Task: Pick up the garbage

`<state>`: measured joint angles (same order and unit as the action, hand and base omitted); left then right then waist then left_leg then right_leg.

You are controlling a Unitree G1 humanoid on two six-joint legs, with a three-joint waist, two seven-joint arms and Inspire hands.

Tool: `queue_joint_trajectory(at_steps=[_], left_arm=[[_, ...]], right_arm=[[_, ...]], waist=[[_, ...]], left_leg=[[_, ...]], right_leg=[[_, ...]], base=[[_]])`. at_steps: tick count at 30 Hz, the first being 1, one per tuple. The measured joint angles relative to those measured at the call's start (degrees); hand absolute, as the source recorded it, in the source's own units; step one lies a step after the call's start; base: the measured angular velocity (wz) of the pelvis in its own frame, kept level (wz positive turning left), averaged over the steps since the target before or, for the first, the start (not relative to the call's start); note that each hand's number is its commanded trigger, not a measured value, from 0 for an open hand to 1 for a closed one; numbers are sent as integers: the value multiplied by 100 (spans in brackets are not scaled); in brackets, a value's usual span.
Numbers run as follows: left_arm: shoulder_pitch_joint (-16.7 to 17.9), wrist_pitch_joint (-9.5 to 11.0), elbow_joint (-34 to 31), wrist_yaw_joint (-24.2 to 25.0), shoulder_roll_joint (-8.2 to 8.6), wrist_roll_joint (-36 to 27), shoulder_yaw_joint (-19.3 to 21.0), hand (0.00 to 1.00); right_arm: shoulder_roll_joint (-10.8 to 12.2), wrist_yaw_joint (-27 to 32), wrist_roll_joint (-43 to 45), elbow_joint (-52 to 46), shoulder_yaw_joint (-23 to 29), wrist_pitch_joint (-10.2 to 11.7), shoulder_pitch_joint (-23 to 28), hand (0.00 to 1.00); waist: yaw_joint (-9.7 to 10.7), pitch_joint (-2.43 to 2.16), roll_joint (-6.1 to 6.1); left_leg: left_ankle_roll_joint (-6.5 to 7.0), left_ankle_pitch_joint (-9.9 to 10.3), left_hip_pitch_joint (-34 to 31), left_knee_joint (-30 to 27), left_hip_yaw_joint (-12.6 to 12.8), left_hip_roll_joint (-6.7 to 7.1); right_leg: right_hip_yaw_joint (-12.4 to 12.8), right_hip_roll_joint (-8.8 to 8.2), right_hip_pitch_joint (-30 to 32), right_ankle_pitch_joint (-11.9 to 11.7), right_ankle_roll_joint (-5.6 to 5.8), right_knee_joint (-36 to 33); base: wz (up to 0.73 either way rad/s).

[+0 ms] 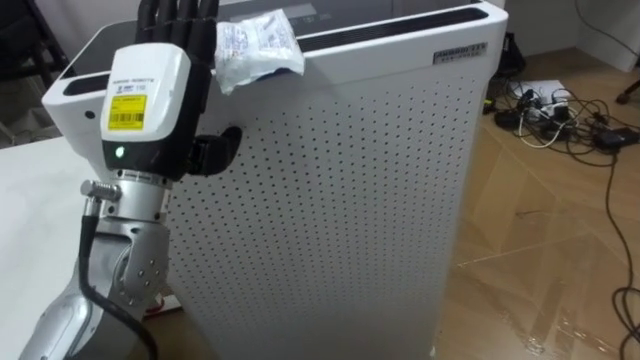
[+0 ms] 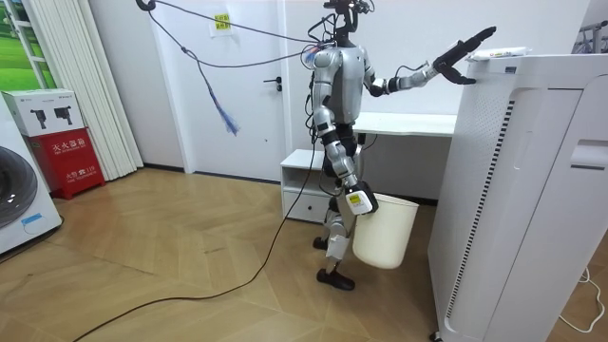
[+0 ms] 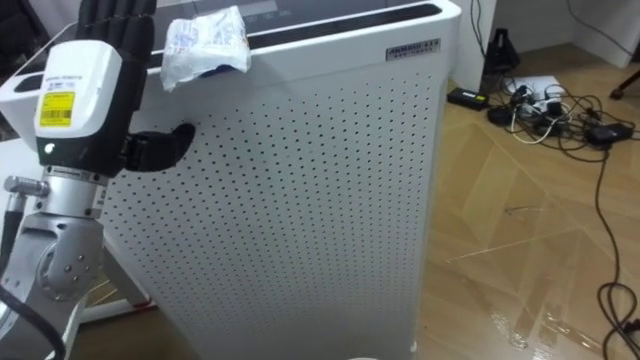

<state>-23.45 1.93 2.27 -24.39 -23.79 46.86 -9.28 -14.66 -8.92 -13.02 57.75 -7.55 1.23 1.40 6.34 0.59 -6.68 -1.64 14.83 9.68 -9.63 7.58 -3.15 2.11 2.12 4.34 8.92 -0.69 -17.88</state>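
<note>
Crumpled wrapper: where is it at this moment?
In the left eye view the crumpled wrapper lies on the top edge of the white perforated appliance, near its middle, just right of the raised left hand.

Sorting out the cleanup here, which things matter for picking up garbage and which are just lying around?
Job: crumpled wrapper atop the white appliance, left hand raised beside it, white bin by the right hand.
Lying about: floor cables, red box, washing machine.

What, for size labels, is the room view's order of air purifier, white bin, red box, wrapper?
1. air purifier
2. white bin and red box look alike; the box stands farther off
3. wrapper
</note>
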Motion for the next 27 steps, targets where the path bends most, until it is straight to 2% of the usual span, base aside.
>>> queue_joint_trajectory(at_steps=[6,15,16,17,18,19,27], left_arm=[[-7,-15,-75,1,-19,-3,-30,0],[-8,-37,-130,3,-9,3,-61,0],[-8,-38,-128,3,-10,6,-61,53],[-8,-39,-122,3,-10,22,-61,75],[-8,-45,-108,3,-12,41,-61,91],[-8,-47,-95,11,-19,40,-63,100],[-12,-137,104,367,-53,65,-239,100]], right_arm=[[-86,11,-46,0,-3,-6,0,100],[-86,5,-64,-1,-8,-6,1,100],[-86,5,-57,-1,-6,-6,1,100],[-87,5,-43,-1,-5,-6,0,100],[-89,2,-35,-1,-5,-6,0,100],[-91,1,-29,-1,-5,-6,3,100],[-104,-28,0,-5,0,-6,-23,100]], waist=[[0,-2,-2],[3,5,16],[16,5,19],[23,6,22],[35,8,28],[49,12,36],[29,1,52]], left_leg=[[0,0,-12,1,6,-1],[0,0,-19,2,11,-1],[0,0,-20,2,10,-1],[0,0,-19,2,10,-1],[0,0,-18,2,10,-1],[0,0,-18,2,10,0],[30,-17,-91,-3,11,23]], right_leg=[[-2,-5,-2,0,1,9],[-1,-4,-2,1,2,16],[-2,-5,-3,1,2,15],[1,-5,-3,1,2,16],[3,-4,-3,1,2,17],[3,-4,-3,0,2,17],[35,-10,75,-31,34,40]], base=[[0],[0],[0],[0],[0],[0],[1]])
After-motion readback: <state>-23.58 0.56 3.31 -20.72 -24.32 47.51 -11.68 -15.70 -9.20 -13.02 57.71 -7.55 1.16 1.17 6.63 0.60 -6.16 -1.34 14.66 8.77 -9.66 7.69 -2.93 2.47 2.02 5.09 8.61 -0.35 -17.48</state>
